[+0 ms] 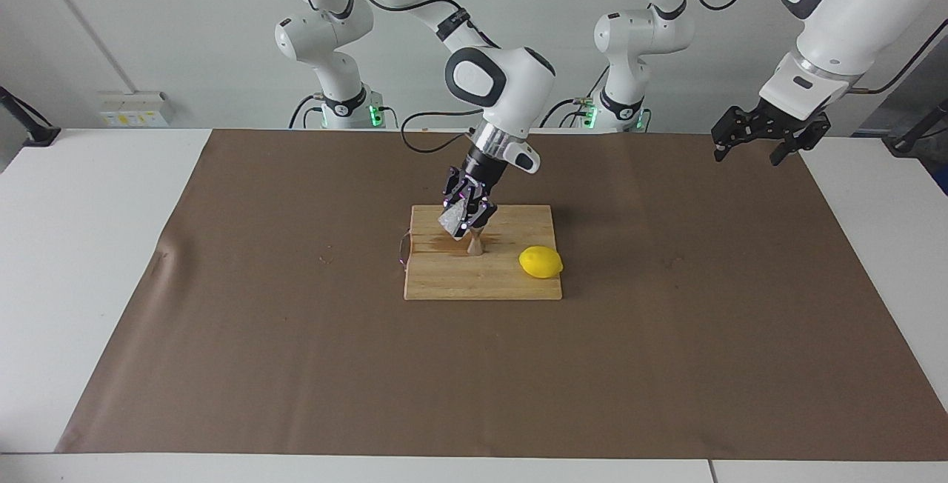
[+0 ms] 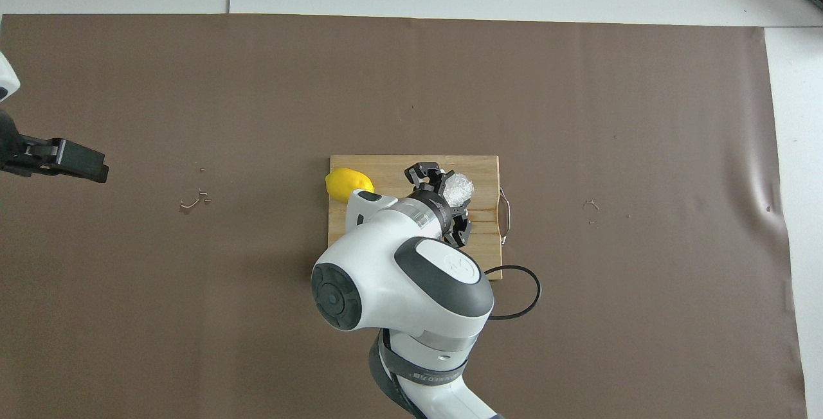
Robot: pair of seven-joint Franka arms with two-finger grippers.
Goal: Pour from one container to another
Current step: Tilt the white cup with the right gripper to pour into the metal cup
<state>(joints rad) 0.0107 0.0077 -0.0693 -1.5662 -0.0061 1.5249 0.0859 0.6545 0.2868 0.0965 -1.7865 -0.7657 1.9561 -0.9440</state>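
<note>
My right gripper [image 1: 464, 221] is shut on the small whitish textured glass cup [image 1: 452, 218] and holds it tilted just above the silver hourglass jigger [image 1: 475, 244]. The jigger stands upright on the wooden cutting board [image 1: 481, 283]. In the overhead view the cup [image 2: 458, 189] shows in the right gripper [image 2: 448, 198] over the board [image 2: 386, 167]; the jigger is hidden under the hand. My left gripper [image 1: 749, 148] hangs open and empty in the air over the left arm's end of the table, and waits; it also shows in the overhead view [image 2: 96, 171].
A yellow lemon [image 1: 541, 261] lies on the board beside the jigger, toward the left arm's end; it also shows in the overhead view [image 2: 349, 184]. The board has a metal handle [image 1: 402, 248] on the right arm's end. A brown mat [image 1: 259, 320] covers the table.
</note>
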